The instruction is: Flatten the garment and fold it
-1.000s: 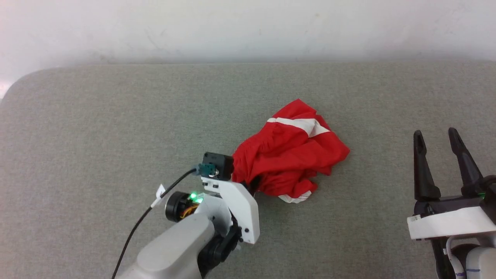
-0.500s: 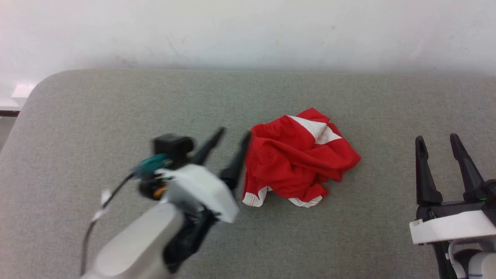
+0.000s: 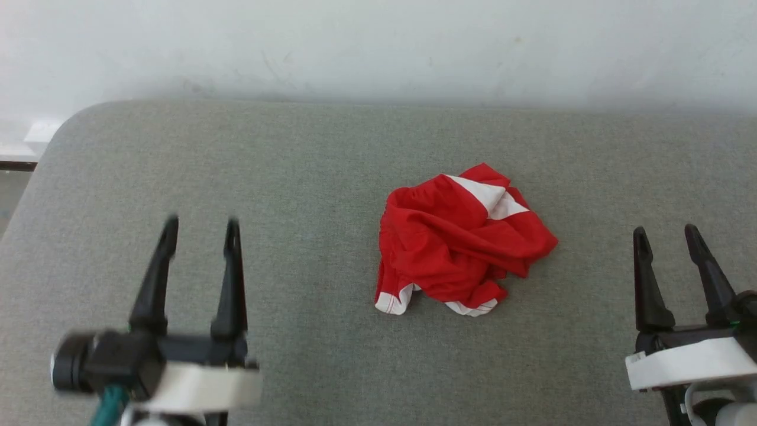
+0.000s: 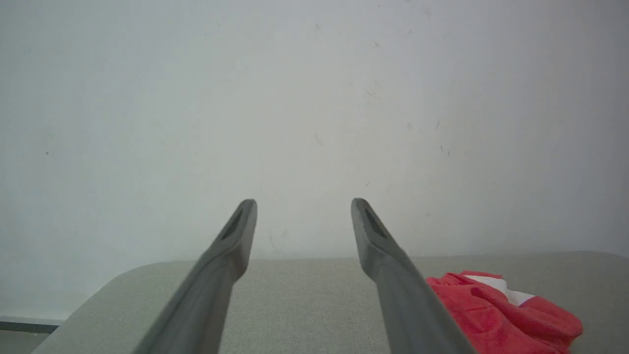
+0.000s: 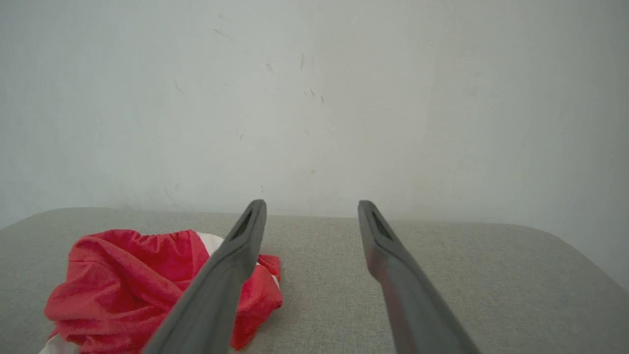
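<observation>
Your garment (image 3: 461,248) sits in a crumpled red heap mid-tabletop (image 3: 295,154), nothing flattened or folded yet, with your left pincer (image 3: 201,228) at eight o'clock and right pincer (image 3: 665,234) at four o'clock, both spread apart, empty, well clear of it.

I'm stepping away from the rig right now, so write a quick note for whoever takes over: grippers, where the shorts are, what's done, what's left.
Left gripper: open, empty, above the grey padded surface, off to the left of the red shorts.
Right gripper: open, empty, off to the right of the red shorts.
Red shorts: crumpled in a heap near the middle of the surface, white trim showing at the near edge; nothing touches them.
Done: no flattening or folding to be seen.
Left: spread them flat, then fold.
</observation>
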Motion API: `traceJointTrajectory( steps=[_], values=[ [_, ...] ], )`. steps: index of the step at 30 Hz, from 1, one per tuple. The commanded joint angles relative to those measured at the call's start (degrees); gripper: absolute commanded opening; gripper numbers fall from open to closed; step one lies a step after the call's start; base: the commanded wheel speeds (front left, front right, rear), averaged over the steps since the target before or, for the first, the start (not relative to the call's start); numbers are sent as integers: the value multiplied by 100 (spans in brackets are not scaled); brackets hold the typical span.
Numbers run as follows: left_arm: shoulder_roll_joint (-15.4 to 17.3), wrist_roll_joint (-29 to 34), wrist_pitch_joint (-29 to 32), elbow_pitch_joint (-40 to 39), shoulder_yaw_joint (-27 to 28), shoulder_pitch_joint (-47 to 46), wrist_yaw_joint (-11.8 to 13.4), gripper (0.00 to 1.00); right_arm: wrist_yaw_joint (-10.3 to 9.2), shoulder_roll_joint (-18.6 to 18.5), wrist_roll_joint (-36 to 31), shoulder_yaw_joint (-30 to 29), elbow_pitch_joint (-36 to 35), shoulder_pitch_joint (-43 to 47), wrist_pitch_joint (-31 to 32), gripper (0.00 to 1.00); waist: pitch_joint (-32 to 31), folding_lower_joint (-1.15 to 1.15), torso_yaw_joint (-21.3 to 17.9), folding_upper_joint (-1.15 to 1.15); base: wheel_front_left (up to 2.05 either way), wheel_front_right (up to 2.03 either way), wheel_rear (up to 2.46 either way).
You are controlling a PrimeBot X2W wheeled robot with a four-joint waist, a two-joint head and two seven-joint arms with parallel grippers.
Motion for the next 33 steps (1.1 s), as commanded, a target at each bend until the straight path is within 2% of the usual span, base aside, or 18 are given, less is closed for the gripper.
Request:
traceJointTrajectory(
  steps=[1,7,15,23,33],
  values=[
    [-170,180,-25,-12,126,366,-8,100,-5,9,47,11,17,102,16,100,-5,0,25,0,0,0,0],
    [-795,547,-26,41,618,915,-523,100,-5,9,-30,127,0,218,118,100,-5,0,169,0,0,0,0],
    [-1304,933,-27,203,1054,841,-1232,100,-5,9,-361,808,110,64,701,100,76,0,333,0,0,0,0],
    [-1750,1146,-27,407,1303,831,-1765,100,-5,9,-763,1164,1004,-200,1350,100,274,0,542,0,0,0,0],
    [-2161,1371,-27,607,1536,731,-2237,100,-5,9,-998,1351,2136,-713,1562,100,387,0,838,0,0,0,0]
  ],
)
